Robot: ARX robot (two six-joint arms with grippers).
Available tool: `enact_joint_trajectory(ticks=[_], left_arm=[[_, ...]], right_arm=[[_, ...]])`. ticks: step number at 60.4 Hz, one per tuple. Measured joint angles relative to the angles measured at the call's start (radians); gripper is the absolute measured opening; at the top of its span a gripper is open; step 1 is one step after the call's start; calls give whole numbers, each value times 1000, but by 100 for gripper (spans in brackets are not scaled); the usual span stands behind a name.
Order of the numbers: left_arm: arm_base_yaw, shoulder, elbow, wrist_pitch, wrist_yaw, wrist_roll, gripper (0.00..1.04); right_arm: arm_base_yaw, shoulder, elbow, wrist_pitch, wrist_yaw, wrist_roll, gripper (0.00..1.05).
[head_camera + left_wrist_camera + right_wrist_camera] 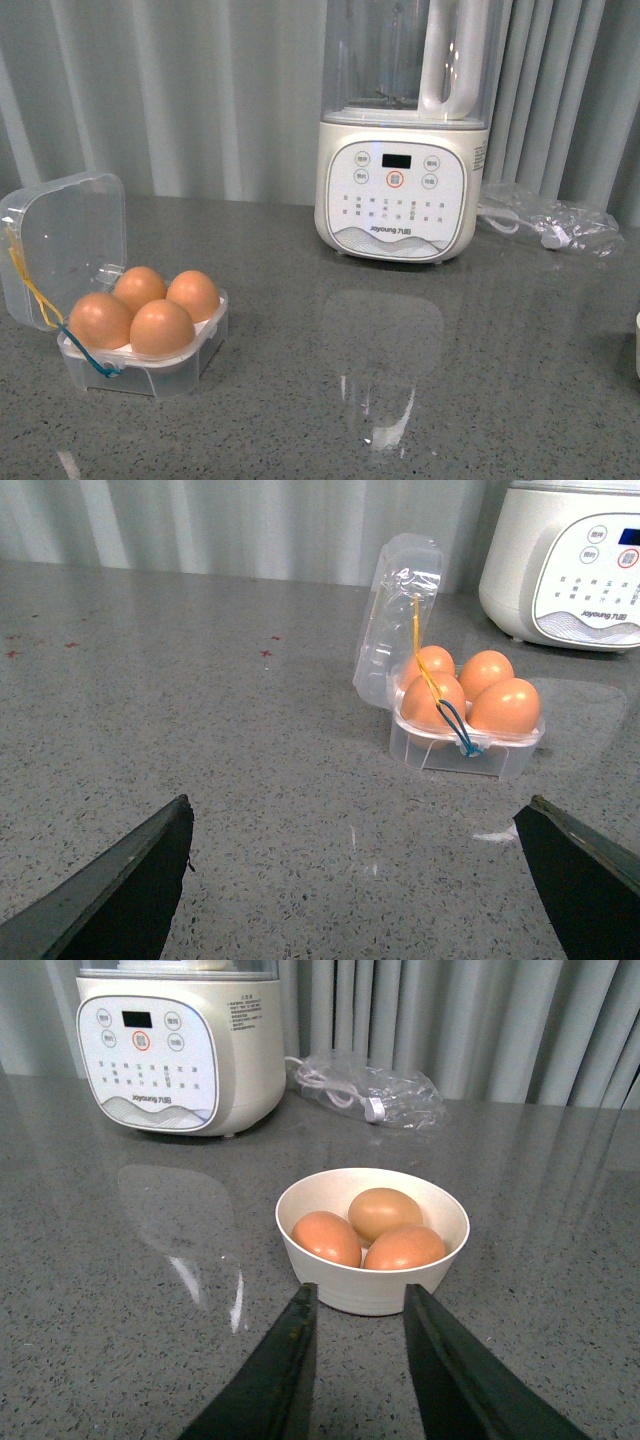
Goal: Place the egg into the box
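The clear egg box (150, 375) stands open at the table's left, its lid (65, 240) raised. Orange-brown eggs fill all its hollows; I cannot tell the task's egg from the others, one being the front egg (162, 327). In the left wrist view the box (470, 760) with its eggs (505, 706) lies ahead of my left gripper (358, 810), which is open wide, empty and well short of it. My right gripper (360, 1295) is open and empty, its fingertips just before a white bowl (340, 1290) holding three more eggs (385, 1212). Neither arm shows in the front view.
A big white blender (400, 190) stands at the back centre, also in the right wrist view (175, 1050). A clear plastic bag with a white cable (555, 225) lies to its right. The bowl's edge (637, 345) shows at the far right. A curtain hangs behind.
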Motion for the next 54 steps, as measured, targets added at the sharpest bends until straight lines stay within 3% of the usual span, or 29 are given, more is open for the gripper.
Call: enact_joint_trajectory(ticks=[15, 17, 21, 26, 36, 43, 54], left_arm=[[0, 0, 0, 0, 0, 0, 98], [-13, 29, 16, -53, -40, -14, 98], [-58, 177, 119, -304, -161, -66, 98], [-77, 285, 179, -439, -172, -92, 98], [-54, 313, 244, -406, -106, -106, 98], [39, 375, 304, -305, 21, -93, 98], [287, 657, 439, -66, 351, -62, 98]], right_arm=[[0, 0, 0, 0, 0, 0, 82], [0, 0, 0, 0, 0, 0, 87], [0, 0, 0, 0, 0, 0, 99], [0, 0, 0, 0, 0, 2, 97], [0, 0, 0, 0, 0, 1, 98], [0, 0, 0, 0, 0, 1, 98], [0, 0, 0, 0, 0, 1, 98]])
